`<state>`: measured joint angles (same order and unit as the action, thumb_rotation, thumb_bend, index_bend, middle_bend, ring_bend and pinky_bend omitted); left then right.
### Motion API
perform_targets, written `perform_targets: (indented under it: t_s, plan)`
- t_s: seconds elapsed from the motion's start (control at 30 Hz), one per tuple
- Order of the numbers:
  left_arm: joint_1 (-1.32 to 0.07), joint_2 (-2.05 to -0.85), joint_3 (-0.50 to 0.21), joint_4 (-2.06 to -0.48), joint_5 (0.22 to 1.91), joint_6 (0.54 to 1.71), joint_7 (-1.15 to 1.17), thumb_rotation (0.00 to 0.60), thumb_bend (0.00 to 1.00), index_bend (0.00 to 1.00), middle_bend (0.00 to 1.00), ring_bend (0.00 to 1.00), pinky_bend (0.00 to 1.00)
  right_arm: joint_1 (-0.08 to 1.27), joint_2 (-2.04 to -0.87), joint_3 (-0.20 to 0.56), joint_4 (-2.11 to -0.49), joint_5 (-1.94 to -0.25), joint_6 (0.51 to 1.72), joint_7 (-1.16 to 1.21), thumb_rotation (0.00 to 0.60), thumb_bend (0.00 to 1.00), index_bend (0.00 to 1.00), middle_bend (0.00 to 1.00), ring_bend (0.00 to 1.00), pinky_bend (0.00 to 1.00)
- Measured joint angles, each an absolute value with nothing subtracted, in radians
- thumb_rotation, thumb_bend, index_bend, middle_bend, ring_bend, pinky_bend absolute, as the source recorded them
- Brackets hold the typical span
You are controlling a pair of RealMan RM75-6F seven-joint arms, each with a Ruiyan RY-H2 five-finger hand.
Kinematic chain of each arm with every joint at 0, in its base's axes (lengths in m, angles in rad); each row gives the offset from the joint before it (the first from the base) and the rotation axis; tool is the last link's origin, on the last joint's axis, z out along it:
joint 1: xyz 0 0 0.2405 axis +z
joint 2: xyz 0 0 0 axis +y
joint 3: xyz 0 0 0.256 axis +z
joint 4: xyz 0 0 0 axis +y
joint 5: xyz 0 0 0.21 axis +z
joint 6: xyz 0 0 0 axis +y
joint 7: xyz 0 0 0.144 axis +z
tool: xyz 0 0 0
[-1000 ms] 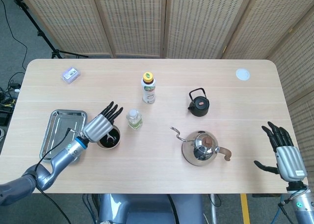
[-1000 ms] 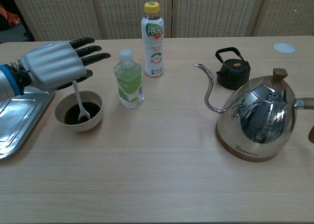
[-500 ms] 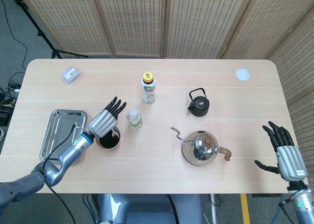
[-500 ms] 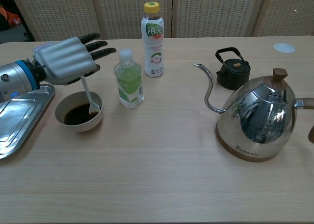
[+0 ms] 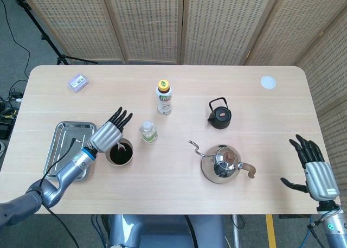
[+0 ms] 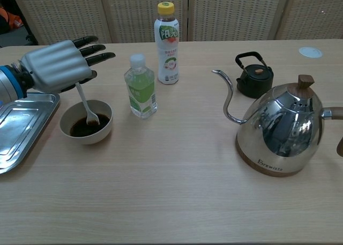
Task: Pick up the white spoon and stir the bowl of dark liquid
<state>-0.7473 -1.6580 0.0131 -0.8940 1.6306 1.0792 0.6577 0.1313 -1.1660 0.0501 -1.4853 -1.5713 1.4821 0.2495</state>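
Two hands in view. Left hand (image 6: pixel 53 69) sits above and just left of the small white bowl of dark liquid (image 6: pixel 86 121), holding the white plastic spoon (image 6: pixel 86 104) by the upper handle under its palm, dark fingers stretched out toward the bottles; spoon tilted, scoop end dipped in the liquid near bowl centre. Head view confirms: left hand (image 5: pixel 107 134) over the bowl's (image 5: pixel 120 153) left rim, spoon (image 5: pixel 121 147) inside. Right hand (image 5: pixel 313 166) well apart at the right edge of the light wooden worktop (image 5: pixel 184 109), fingers spread wide, holding nothing. Bowl stands just right of the shiny metal tray (image 5: pixel 68 145), which lies at the worktop's left side. Clear plastic bottle w/ green label (image 6: pixel 140 87) near the bowl's right; behind it the taller white bottle w/ yellow cap (image 6: pixel 167 42). Small black cast-iron teapot (image 6: pixel 254 76) further right, and in front of it the polished steel gooseneck kettle w/ wooden knob (image 6: pixel 281 130). Small lilac packet (image 5: pixel 78 83) at far left, white round disc (image 5: pixel 268 82) at far right.
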Motion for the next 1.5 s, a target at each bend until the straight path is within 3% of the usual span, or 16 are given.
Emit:
perform_targets:
  t_s: [1.03, 1.5]
  plan:
    - [-0.744, -1.644, 0.007, -0.969, 1.616, 1.058, 0.69, 0.6, 0.35, 0.65, 0.0, 0.0, 0.0, 0.132, -1.165, 0.05, -1.486, -1.572, 1.481, 0.25, 0.6, 0.0, 0.07, 0.0, 0.0, 0.0]
    - [-0.744, -1.636, 0.004, -0.99, 1.614, 1.06, 0.696, 0.6, 0.18, 0.52, 0.0, 0.0, 0.0, 0.131, -1.163, 0.051, -1.487, -1.572, 1.485, 0.255, 0.6, 0.0, 0.07, 0.0, 0.0, 0.0]
